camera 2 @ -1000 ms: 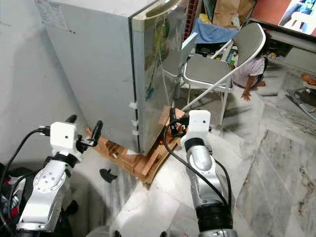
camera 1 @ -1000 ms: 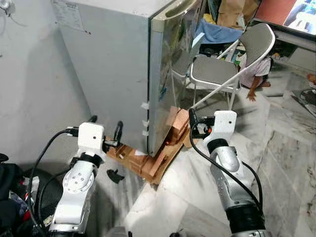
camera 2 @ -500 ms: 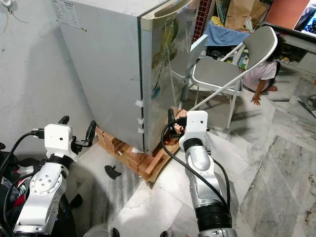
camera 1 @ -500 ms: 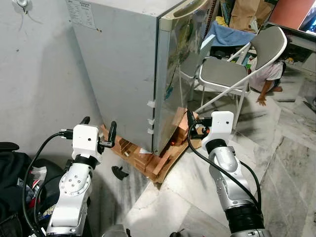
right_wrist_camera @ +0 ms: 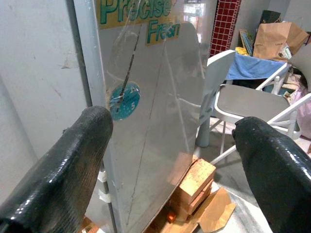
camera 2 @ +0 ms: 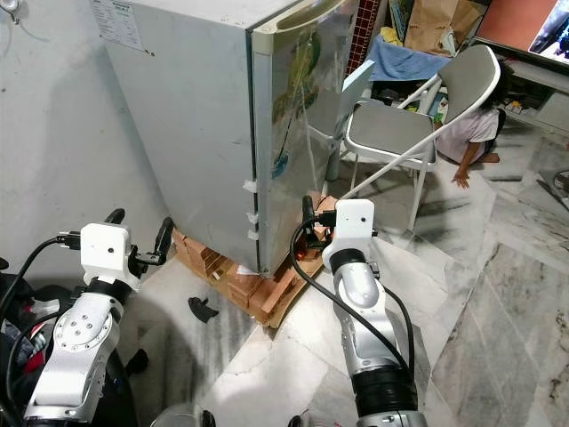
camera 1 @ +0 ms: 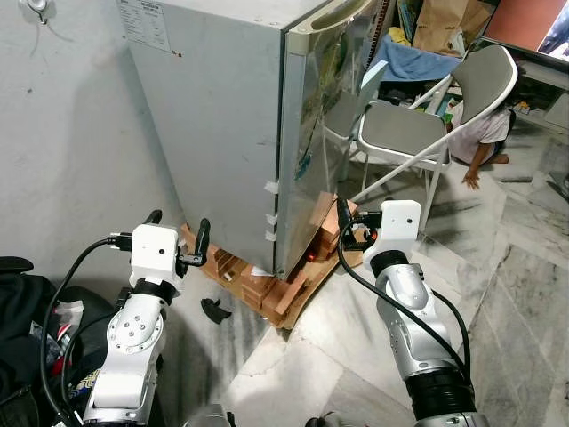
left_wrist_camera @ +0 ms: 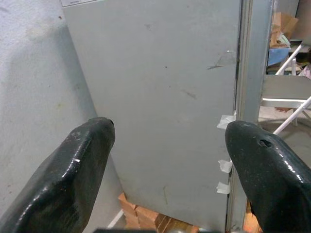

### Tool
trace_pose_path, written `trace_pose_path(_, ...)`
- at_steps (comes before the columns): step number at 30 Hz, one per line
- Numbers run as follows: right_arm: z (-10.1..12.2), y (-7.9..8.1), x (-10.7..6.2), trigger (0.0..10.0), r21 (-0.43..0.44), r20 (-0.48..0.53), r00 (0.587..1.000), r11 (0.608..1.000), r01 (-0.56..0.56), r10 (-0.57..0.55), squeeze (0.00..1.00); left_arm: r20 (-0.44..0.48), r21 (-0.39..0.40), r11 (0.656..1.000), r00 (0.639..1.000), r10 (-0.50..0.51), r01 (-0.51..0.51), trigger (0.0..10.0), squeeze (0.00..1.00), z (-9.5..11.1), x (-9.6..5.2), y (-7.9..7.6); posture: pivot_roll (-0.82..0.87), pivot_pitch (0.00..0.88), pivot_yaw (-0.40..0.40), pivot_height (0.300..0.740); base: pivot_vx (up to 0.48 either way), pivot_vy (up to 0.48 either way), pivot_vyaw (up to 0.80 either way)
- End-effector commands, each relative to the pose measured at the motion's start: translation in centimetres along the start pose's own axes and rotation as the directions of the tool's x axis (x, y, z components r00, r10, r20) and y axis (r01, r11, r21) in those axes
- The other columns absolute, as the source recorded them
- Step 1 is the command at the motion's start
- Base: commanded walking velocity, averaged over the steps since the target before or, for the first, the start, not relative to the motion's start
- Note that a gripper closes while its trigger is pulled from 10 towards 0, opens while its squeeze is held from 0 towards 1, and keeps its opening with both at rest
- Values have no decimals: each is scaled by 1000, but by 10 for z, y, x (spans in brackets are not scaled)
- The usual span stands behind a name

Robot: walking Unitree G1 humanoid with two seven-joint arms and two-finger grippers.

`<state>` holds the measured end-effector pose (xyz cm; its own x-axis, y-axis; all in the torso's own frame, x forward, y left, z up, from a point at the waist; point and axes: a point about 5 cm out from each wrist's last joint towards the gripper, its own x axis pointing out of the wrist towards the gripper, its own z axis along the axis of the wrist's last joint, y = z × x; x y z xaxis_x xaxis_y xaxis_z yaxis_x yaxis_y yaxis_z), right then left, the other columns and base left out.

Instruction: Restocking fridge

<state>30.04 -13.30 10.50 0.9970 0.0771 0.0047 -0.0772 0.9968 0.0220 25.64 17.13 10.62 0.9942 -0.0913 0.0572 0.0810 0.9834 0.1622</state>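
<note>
Fridge (camera 1: 240, 124) stood shut, upright on a stack of bricks (camera 1: 267, 289) with cardboard under it, its grey side panel turned toward the robot and the glossy door face angled off to the robot's right. Door seam ran vertically down the near corner, taped in a few spots low down.

Key relation: the door lay straight ahead of the right pincer (camera 2: 313, 222), which was near the lower door corner, just above the bricks. The right wrist view looked at a slant onto the door face and its blue sticker (right_wrist_camera: 124, 100). That pincer was spread wide and held nothing. The curved handle lip (camera 1: 333, 13) sat at the top edge of the door, well above both pincers.

Left pincer (camera 1: 178, 238) was also wide open and empty, facing the fridge's blank side panel, near its lower part. Nothing to grab there.

Judgement: right arm was the nearer one to the door and better placed to open it. It would need to rise along the fridge's long vertical axis to reach the handle lip, or hook the seam edge.

Folding chair (camera 1: 400, 133) stood just beyond the fridge's door side, so door swing clearance looked tight. A person (camera 1: 476, 142) sat on the floor behind the chair.
</note>
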Motion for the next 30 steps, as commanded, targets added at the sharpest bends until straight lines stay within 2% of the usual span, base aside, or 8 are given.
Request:
trace_pose_path(1, 1, -2, 1, 10000, -6, 2, 1000, 1000, 11, -11, 0, 2, 2, 1000, 1000, 3, -3, 10000, 0, 0, -1, 1, 143, 0, -42, 740, 0, 0, 0)
trace_pose_path(2, 1, -2, 1, 10000, -6, 2, 1000, 1000, 11, -11, 0, 2, 2, 1000, 1000, 3, -3, 10000, 0, 0, -1, 1, 143, 0, -42, 740, 0, 0, 0)
trace_pose_path(3, -1, -2, 2, 10000, -12, 1, 1000, 1000, 10, -10, 0, 3, 14, 1000, 1000, 16, -16, 10000, 0, 0, -1, 3, 0, 0, 0, 740, 0, 0, 0)
trace_pose_path(4, -1, -2, 2, 10000, -12, 1, 1000, 1000, 10, -10, 0, 3, 14, 1000, 1000, 16, -16, 10000, 0, 0, -1, 3, 0, 0, 0, 740, 0, 0, 0)
trace_pose_path(6, -29, -12, -14, 10000, -34, -78, 995, 997, 66, -69, 0, -90, -64, 997, 996, 25, -31, 10000, 0, -26, -10, -3, 104, 0, -68, 740, 0, 0, 0)
trace_pose_path(14, -9, -5, -4, 10000, -16, 9, 1000, 1000, -9, 10, 0, -36, -37, 999, 999, 29, -30, 10000, 0, -11, -2, 0, 106, 0, -62, 740, 0, 0, 0)
trace_pose_path(24, -12, -14, -6, 10000, -23, 6, 1000, 1000, -9, 10, 0, -27, -22, 999, 999, 22, -23, 10000, 0, -12, -2, -1, 107, 0, -70, 740, 0, 0, 0)
trace_pose_path(30, -14, -14, -5, 10000, -101, -12, 1000, 995, 20, -21, 0, -5, -35, 999, 1000, -23, 23, 10000, 0, -9, 0, -6, 105, 0, -75, 740, 0, 0, 0)
